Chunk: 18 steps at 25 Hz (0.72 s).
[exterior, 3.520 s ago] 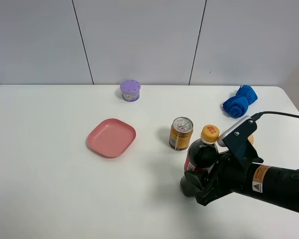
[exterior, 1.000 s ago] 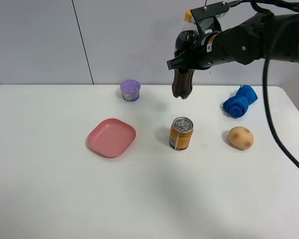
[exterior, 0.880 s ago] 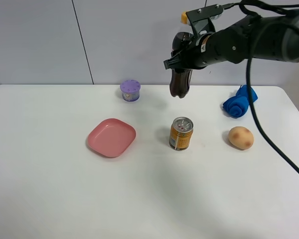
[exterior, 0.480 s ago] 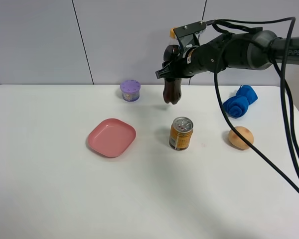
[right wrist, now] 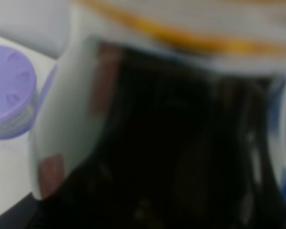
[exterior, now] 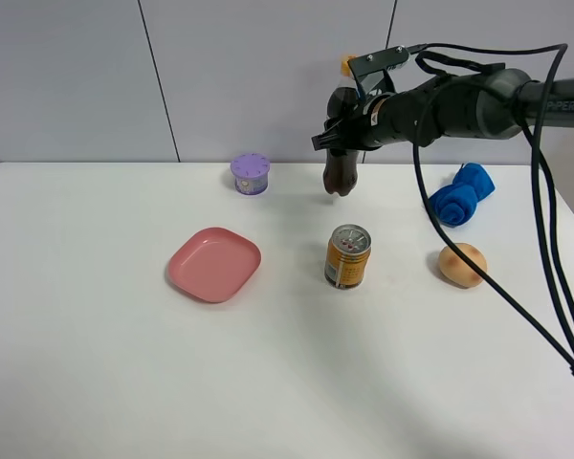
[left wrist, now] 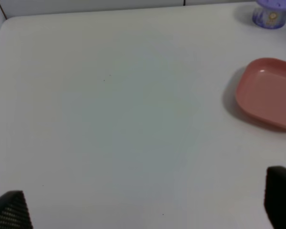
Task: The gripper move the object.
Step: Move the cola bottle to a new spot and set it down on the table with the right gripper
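Observation:
My right gripper [exterior: 356,107] is shut on the cola bottle [exterior: 341,163], a clear bottle of dark cola with an orange-yellow cap [exterior: 347,64]. It holds the bottle nearly upright over the back of the white table [exterior: 105,382], between the purple tub and the blue cloth. Whether the bottle's base touches the table I cannot tell. In the right wrist view the dark bottle [right wrist: 181,143] fills the picture. My left gripper [left wrist: 145,205] is open and empty over bare table; it is out of the exterior view.
A gold drink can [exterior: 348,255] stands in front of the bottle. A pink plate [exterior: 214,263] lies left of it, also in the left wrist view [left wrist: 269,93]. A purple tub [exterior: 251,174] stands at the back. A blue cloth [exterior: 459,194] and a potato [exterior: 462,265] lie on the right.
The right gripper has carried the bottle from the front of the table up and to the back. Over the last second it lowered the bottle and shifted it slightly left.

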### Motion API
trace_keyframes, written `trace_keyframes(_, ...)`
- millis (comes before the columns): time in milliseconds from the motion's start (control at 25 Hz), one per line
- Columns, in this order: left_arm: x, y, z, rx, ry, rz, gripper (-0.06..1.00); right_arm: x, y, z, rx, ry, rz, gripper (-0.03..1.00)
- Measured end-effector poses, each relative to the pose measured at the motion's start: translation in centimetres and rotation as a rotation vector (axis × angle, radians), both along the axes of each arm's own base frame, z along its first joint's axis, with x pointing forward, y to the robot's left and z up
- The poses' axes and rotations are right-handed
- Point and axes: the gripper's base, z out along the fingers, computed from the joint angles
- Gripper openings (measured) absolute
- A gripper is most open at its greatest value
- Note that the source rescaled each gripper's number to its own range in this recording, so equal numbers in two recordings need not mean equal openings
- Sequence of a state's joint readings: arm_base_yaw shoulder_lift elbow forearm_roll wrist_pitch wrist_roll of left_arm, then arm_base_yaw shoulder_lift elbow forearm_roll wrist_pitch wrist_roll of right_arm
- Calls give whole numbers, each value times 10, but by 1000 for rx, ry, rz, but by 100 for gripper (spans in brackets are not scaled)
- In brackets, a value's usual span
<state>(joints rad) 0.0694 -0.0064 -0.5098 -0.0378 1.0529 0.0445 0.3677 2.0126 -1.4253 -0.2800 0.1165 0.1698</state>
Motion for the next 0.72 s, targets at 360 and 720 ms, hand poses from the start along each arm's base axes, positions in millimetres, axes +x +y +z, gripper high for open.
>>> trace_keyframes(360,0,0,0,0,0,0,100,4,0,-18,-14,29,1,0)
trace_keyframes(720,0,0,0,0,0,0,100,6,-1,-29,-18,43,-1,0)
